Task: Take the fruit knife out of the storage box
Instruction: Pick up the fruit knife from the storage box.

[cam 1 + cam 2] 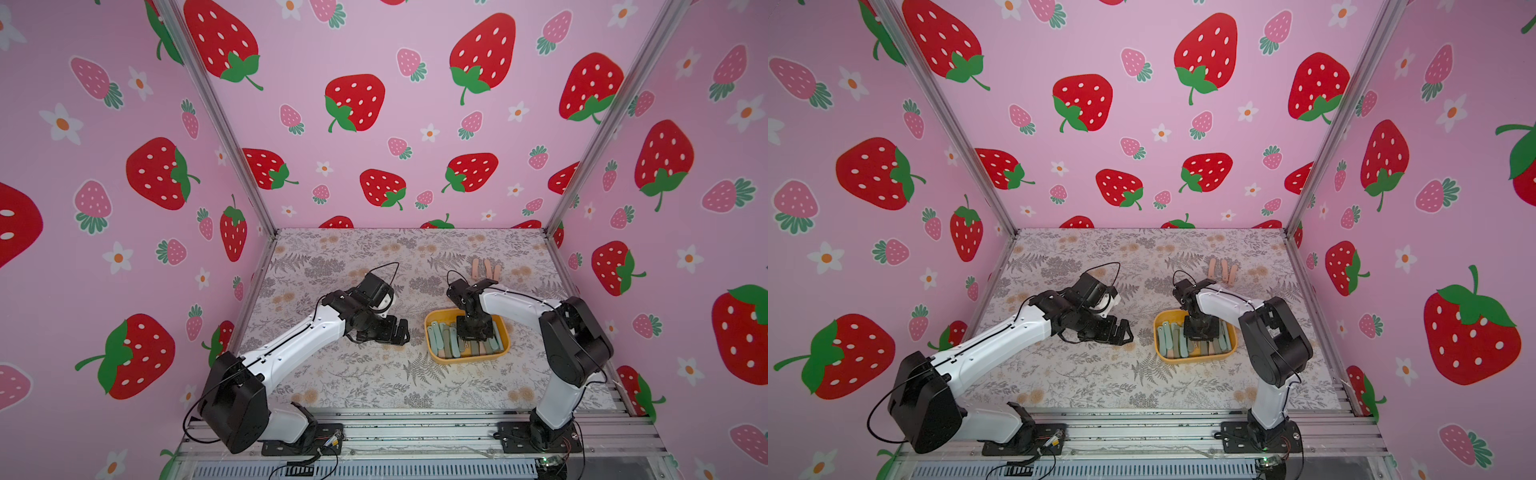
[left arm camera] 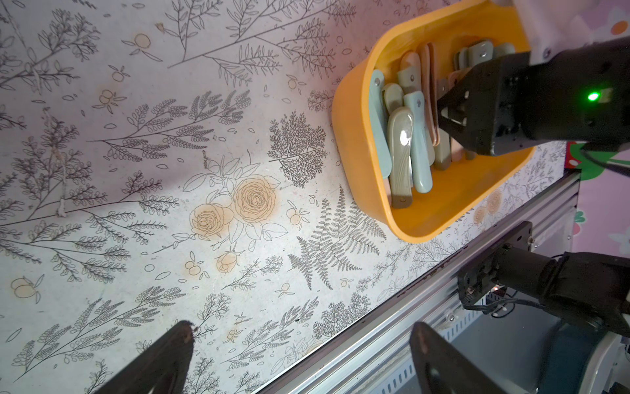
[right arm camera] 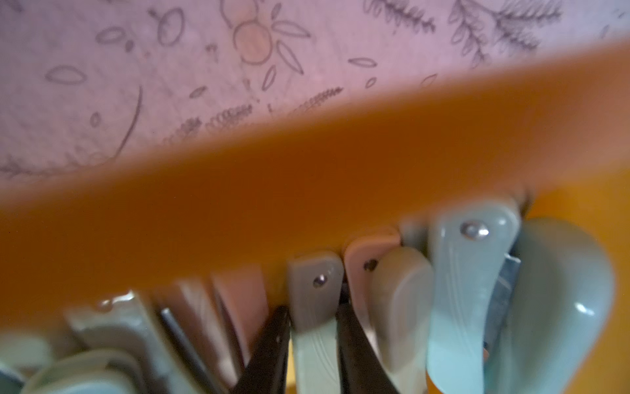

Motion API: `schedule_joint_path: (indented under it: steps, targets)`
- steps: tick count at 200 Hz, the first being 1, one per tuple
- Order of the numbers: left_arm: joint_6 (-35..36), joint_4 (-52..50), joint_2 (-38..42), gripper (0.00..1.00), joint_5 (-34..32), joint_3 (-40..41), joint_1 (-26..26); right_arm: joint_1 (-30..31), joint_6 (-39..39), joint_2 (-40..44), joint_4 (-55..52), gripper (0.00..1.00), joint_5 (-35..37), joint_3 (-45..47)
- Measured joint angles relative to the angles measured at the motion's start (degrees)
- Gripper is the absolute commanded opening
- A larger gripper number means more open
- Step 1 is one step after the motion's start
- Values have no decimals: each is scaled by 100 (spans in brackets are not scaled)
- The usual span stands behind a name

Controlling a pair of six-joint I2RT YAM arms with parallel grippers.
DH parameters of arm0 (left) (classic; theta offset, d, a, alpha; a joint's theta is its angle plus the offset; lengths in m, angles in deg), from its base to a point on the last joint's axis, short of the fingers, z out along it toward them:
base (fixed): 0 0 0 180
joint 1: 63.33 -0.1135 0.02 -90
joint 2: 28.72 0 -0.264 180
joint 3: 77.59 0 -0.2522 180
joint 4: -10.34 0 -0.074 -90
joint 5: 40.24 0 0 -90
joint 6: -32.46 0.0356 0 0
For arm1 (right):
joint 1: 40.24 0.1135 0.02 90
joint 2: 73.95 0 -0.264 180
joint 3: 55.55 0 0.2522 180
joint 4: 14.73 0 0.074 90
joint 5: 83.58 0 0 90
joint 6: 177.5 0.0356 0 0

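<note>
The floral worktop (image 1: 353, 374) carries everything. In both top views the storage box (image 1: 465, 360) sits just off its centre, toward 4 o'clock, probably so the right arm (image 1: 515, 305) can drop straight into it from above.

The left gripper (image 1: 404, 331) hovers at 9 o'clock of the box, well apart from it. Its jaws are spread as wide as they go and hold nothing, so it looks parked out of the way.

Three pink knives (image 1: 485, 269) lie side by side on the worktop at 1 o'clock of the box, presumably the drop-off spot.

The right gripper (image 3: 315, 320) reaches down inside the box with its jaws drawn in narrowly. One stands on each side of a grey-green fruit knife (image 3: 314, 273), not yet pressing its folded handle. That knife lies flat among its neighbours, against the orange wall, which leaves narrow sides to pinch.

In the top views the gripper's body hides the middle of the box, so the knives cannot be counted. The right wrist view is blurred toward its lower corner. Whether the knife between the jaws has left the box floor cannot be told.
</note>
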Motion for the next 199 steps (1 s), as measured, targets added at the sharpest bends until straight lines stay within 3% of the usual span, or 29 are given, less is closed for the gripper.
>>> schedule_joint_path:
  steps: [28, 88, 142, 199]
  targets:
    - [4, 2, -42, 99, 7, 0, 0, 0, 11, -22, 57, 35, -20, 17]
    - [20, 4, -326, 99, 9, -4, 0, 2, 17, -22, 348, 18, -170, 79]
    - [20, -2, -584, 99, 13, -326, 17, -103, -37, 146, 146, 18, -131, 92]
    - [68, -125, -883, 99, 11, -1045, 39, -212, -175, 901, -291, 18, -109, 79]
